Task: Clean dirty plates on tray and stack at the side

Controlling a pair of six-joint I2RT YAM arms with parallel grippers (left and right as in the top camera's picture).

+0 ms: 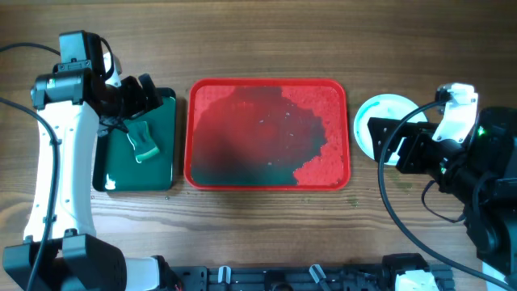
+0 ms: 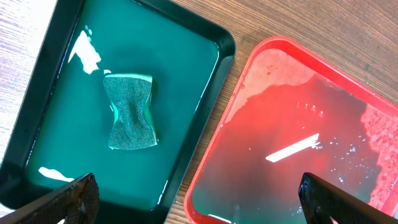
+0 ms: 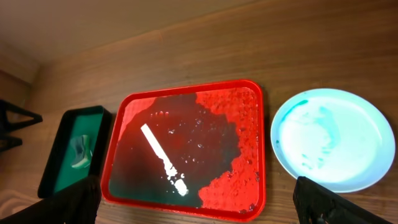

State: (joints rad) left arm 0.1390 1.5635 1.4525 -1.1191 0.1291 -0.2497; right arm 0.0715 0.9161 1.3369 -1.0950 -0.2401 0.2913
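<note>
Plate on bench beside tray, both pincers empty

Pale turquoise round shallow plate [image 3: 336, 140] w/ blue-green streaks sits on wooden bench [image 1: 266, 40] just R of large red rectangular plastic tray [image 1: 327, 166], not touching; tray holds a dark greenish pool. L pincer [image 2: 198, 198] wide open, gripping nothing, above small dark green tray [image 2: 180, 68] w/ green sponge [image 2: 132, 112]. R pincer [image 3: 198, 199] wide open, gripping nothing, near plate.

We see only part of the plate [image 1: 376, 107] from overhead: the right arm [image 1: 420, 144] covers its right side, and we cannot tell whether other plates lie beneath it. In the left wrist view the red tray [image 2: 267, 68] runs off the right and bottom edges. From the right wrist, the sponge [image 3: 81, 152] is small but can be made out.
</note>
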